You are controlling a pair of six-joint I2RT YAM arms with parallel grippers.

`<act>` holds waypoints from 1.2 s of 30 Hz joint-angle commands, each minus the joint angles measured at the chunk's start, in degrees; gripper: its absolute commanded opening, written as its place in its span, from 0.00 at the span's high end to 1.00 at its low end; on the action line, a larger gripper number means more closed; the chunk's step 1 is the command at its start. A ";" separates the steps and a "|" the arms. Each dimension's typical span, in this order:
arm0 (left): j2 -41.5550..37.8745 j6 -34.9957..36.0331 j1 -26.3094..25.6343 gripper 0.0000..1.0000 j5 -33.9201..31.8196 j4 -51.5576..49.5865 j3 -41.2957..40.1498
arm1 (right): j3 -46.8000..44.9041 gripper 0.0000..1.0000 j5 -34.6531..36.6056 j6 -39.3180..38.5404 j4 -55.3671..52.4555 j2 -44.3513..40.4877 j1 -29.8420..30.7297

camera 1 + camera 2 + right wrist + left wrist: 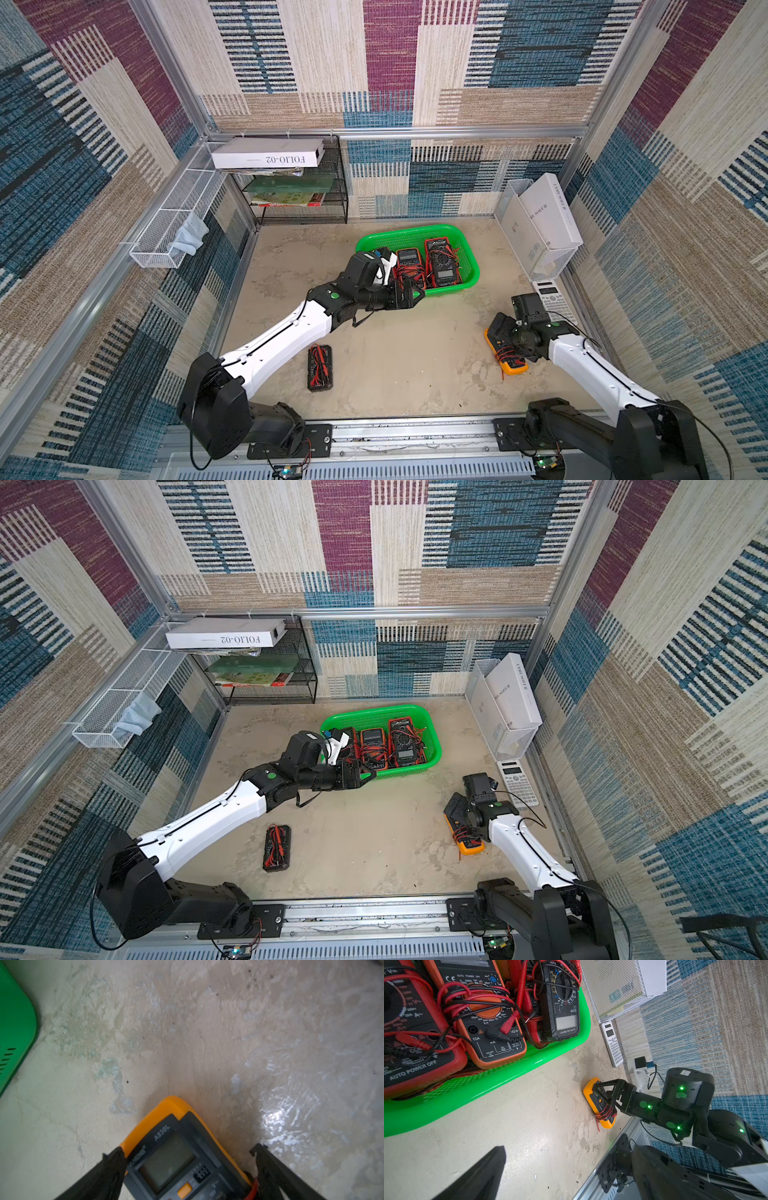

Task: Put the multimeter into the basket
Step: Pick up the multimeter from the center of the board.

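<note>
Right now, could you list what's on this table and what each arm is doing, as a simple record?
basket: green, holds at least three multimeters
orange multimeter: on table, open right jaws astride it
black multimeter: on table, apart from basket
left jaws: open, empty, by basket's near rim
calculator: on table's right side

Walls (390,62): woven patchwork panels in maroon, blue and beige, some striped. An aluminium rail (457,132) runs along the back wall, level with the top of the black mesh rack (336,191). The rack stands in a back corner on the floor (407,374), which is mottled beige and scuffed. A white wire tray (158,237) hangs on the side wall beside the rack. A bright glare patch (276,1118) shows on the floor.
</note>
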 commanded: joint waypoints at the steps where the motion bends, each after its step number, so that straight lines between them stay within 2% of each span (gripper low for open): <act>1: -0.24 0.77 -0.03 0.00 0.46 0.82 -0.45 | -1.17 0.00 -2.28 2.65 0.15 -1.14 0.78; 8: 0.21 1.17 -0.04 0.00 0.77 0.71 -0.46 | -3.10 0.01 -4.56 7.48 -0.23 -5.79 5.28; 13: 0.76 1.33 -0.02 0.00 0.67 0.63 -0.28 | -3.12 0.00 -4.50 12.08 -0.21 -8.02 11.38; 19: 1.42 1.12 -0.09 0.00 0.77 1.22 -0.36 | -2.86 0.00 -2.20 15.84 -0.12 -6.18 19.78; 24: 1.66 1.18 -0.11 0.00 0.68 1.26 -0.39 | -2.81 0.00 0.22 16.78 -0.53 -2.89 24.54; 33: 1.90 1.66 -0.08 0.00 0.28 1.22 -1.00 | -3.01 0.00 4.34 17.27 -1.16 0.42 26.21; 36: 1.88 1.95 -0.04 0.00 -0.02 1.00 -1.06 | -3.01 0.05 4.61 16.83 -1.15 0.62 26.35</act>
